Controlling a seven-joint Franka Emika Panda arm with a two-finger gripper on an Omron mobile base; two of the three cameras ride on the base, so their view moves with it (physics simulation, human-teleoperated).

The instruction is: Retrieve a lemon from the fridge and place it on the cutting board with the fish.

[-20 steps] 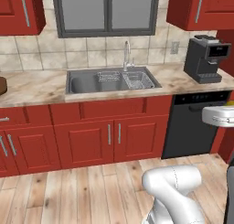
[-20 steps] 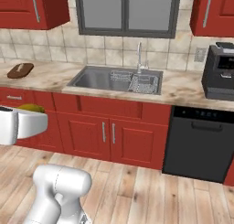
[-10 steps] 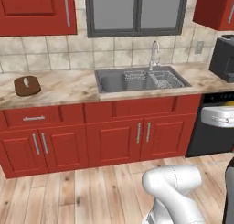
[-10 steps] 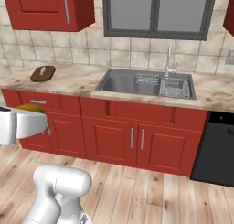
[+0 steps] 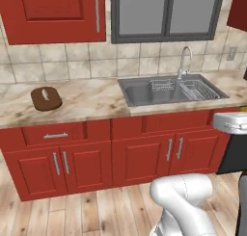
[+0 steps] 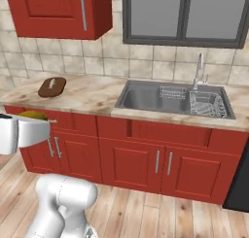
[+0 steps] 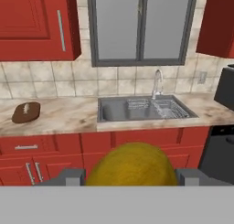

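Note:
A dark-yellow lemon [image 7: 131, 166] sits between the two dark fingertips [image 7: 68, 176] of my gripper [image 7: 130, 175], which is shut on it. From the right base view the lemon [image 6: 33, 115] peeks over the white hand at the left edge, in front of the red cabinets. The dark brown cutting board [image 5: 53, 102] lies on the counter left of the sink, with the small pale fish [image 5: 46, 94] on it. Both also appear as the board [image 6: 46, 91] with the fish [image 6: 51, 83], and as the board [image 7: 19, 115] with the fish [image 7: 26, 109]. The fridge is out of view.
A steel sink [image 5: 169, 90] with a faucet [image 5: 183, 61] and a wire rack occupies the counter's middle. A black dishwasher [image 5: 234, 153] stands at the right, and a black coffee machine [image 7: 226, 88] sits on the counter above it. Red wall cabinets hang over the board.
The whole picture has shifted right, so the base has driven left along the counter. The board now shows nearer and further into the views. The lemon stays in the gripper.

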